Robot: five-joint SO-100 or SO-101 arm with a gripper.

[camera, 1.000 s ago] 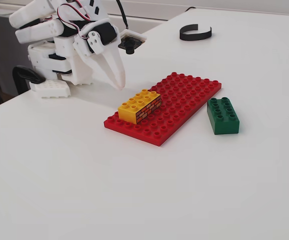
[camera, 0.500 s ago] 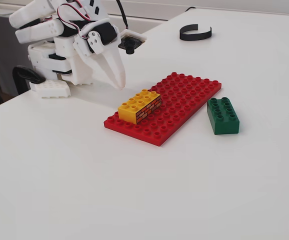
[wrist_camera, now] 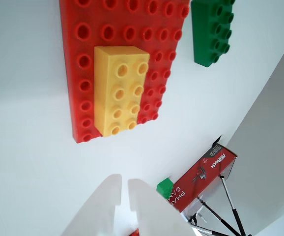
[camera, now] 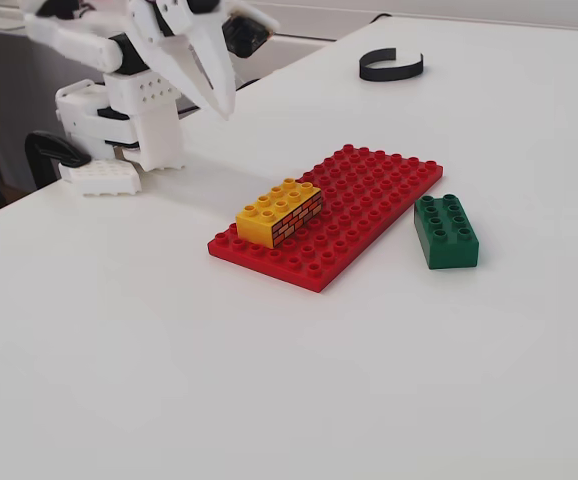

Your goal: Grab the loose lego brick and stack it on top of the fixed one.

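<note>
— Fixed view: where's the loose lego brick point(camera: 446, 232)?
— Flat on the white surface point(camera: 269, 380), just beside the red baseplate's point(camera: 369, 190) right edge, studs up, untouched.
— And the fixed one point(camera: 280, 211)?
— Seated on the baseplate's near-left part, brick-wall pattern facing the camera.
— Jaws point(camera: 219, 100)?
— Raised over the surface at upper left, well apart from both bricks, holding nothing. In the wrist view point(wrist_camera: 124, 189), tips nearly together, only a narrow slit between.
— Anything else?
— 1 black curved strip point(camera: 391, 66) at the back.
</note>
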